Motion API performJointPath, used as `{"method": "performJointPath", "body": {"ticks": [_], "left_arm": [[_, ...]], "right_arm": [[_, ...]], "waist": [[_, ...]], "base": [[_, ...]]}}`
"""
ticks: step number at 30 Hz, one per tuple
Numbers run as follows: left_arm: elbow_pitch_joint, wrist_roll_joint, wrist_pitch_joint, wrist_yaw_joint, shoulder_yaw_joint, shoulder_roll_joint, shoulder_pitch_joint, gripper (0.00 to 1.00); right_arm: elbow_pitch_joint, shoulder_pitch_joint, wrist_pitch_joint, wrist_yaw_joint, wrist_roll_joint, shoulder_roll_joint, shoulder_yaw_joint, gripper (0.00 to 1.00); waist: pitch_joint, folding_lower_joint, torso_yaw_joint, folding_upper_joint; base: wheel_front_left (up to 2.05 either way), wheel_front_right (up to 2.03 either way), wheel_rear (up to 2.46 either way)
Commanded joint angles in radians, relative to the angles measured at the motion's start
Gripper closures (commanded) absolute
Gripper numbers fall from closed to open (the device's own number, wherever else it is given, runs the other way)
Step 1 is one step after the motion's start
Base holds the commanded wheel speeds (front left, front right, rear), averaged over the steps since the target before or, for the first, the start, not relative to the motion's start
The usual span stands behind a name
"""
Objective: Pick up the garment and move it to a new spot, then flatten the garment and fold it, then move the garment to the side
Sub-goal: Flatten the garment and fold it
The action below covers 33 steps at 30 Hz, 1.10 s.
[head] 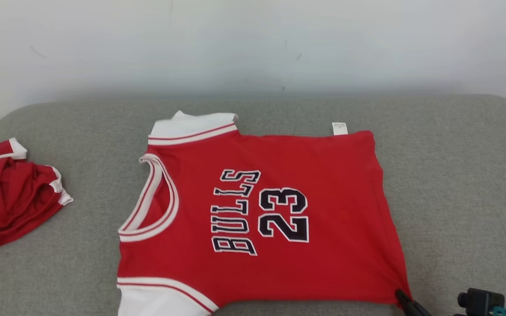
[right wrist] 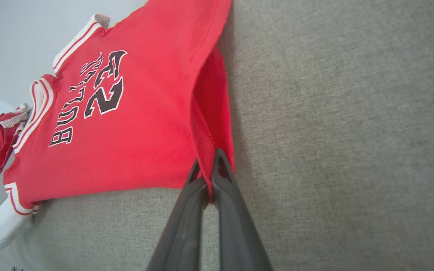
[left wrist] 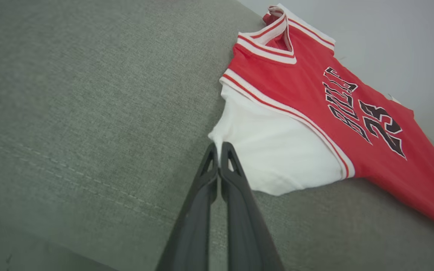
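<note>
The garment (head: 257, 210) is a red "BULLS 23" jersey with white sleeves, spread nearly flat on the grey cushion (head: 455, 175), neck to the left. My right gripper (right wrist: 206, 160) is shut on the red hem corner, a fold of cloth pinched between its fingers; in the head view its dark tip (head: 404, 299) sits at the jersey's lower right corner. My left gripper (left wrist: 220, 146) is shut on the edge of the near white sleeve (left wrist: 277, 150), low over the cushion.
A second red and white garment (head: 11, 193) lies crumpled at the cushion's left end. A pale wall (head: 253, 44) stands right behind the cushion. Bare grey cushion stretches to the right of the jersey. A dark and teal part of my right arm (head: 481, 303) shows bottom right.
</note>
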<state>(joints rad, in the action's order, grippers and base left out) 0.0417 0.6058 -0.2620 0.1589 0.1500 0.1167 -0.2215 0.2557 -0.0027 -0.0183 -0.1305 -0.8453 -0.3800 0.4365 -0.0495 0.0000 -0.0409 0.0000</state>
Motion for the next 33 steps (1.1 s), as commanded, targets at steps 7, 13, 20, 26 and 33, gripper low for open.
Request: {"method": "performJointPath", "body": {"ticks": [7,13,20,26,33], "left_arm": [[0.003,-0.011,-0.004,-0.016,0.03,-0.014,-0.054,1.0],[-0.003,-0.015,-0.004,-0.026,0.032,-0.009,-0.036,1.0],[-0.078,-0.053,0.001,-0.039,0.057,0.0,0.025,1.0],[-0.147,-0.083,0.051,-0.049,0.062,0.049,0.134,1.0],[-0.113,-0.087,0.139,-0.078,0.028,0.13,0.36,1.0]], "right_arm": [[-0.049,0.083,-0.058,0.0,0.013,-0.012,-0.073,1.0],[-0.076,0.108,-0.088,0.0,0.026,0.015,-0.107,1.0],[-0.141,0.115,-0.131,0.0,-0.003,0.072,-0.149,1.0],[-0.203,0.073,-0.197,0.0,-0.062,0.113,-0.191,1.0],[-0.153,-0.078,-0.325,0.0,-0.065,0.193,-0.259,1.0]], "waist": [[0.018,0.0,0.013,0.0],[0.022,0.0,0.018,0.0],[0.008,0.0,0.005,0.0],[-0.006,0.0,-0.018,0.0],[-0.062,0.0,-0.06,0.0]], "base": [[0.0,0.0,0.0],[0.0,0.0,0.0],[0.0,0.0,0.0],[0.0,0.0,0.0],[0.0,0.0,0.0]]}}
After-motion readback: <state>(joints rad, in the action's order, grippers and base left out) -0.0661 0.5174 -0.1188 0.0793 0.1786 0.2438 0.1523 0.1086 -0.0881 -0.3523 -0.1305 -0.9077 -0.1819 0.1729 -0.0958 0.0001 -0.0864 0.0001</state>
